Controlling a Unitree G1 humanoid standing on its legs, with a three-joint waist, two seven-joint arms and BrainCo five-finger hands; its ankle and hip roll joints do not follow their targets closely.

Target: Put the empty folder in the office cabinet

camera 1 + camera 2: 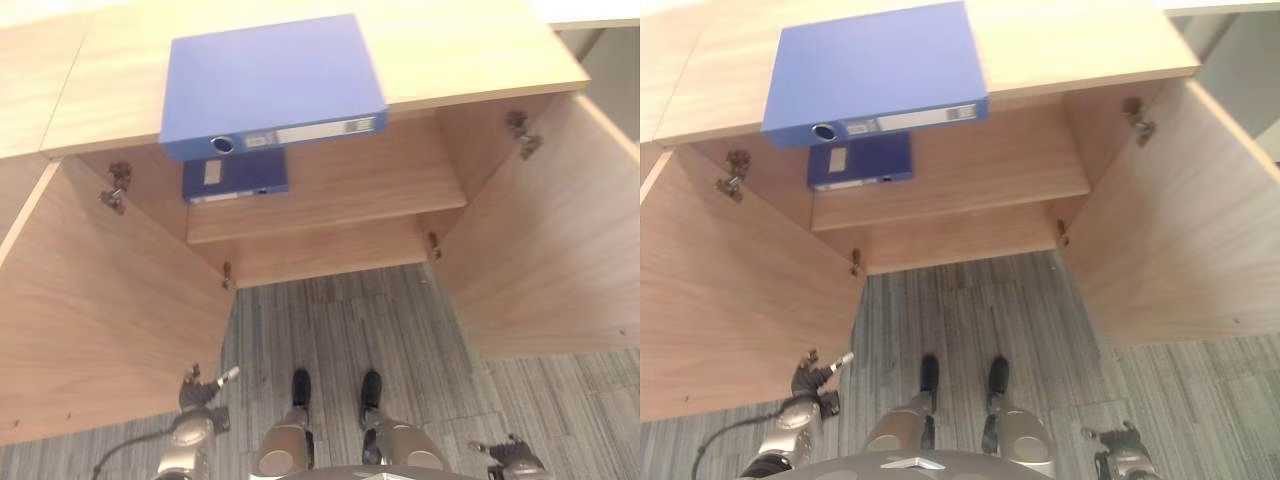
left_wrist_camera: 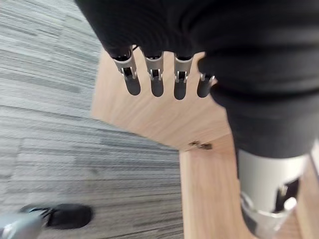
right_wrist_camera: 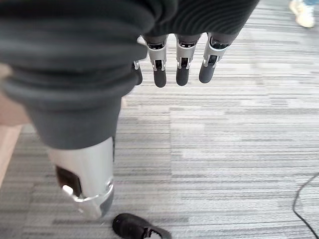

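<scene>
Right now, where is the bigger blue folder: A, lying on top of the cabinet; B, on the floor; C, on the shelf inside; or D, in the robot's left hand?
A: the bigger blue folder lies flat on the cabinet top, its spine overhanging the front edge, above a smaller blue folder on the shelf.

folder (image 1: 268, 85) on cabinet top (image 1: 470, 45), second folder (image 1: 234, 179) on shelf (image 1: 360, 195) below

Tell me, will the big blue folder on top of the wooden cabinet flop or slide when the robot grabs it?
The blue box-shaped folder looks stiff: its cover lies flat with sharp edges, so it probably won't flop. Its smooth cover on the smooth light wooden cabinet top may slide easily. Its spine overhangs the front edge, so a downward push there might tip it off.
</scene>
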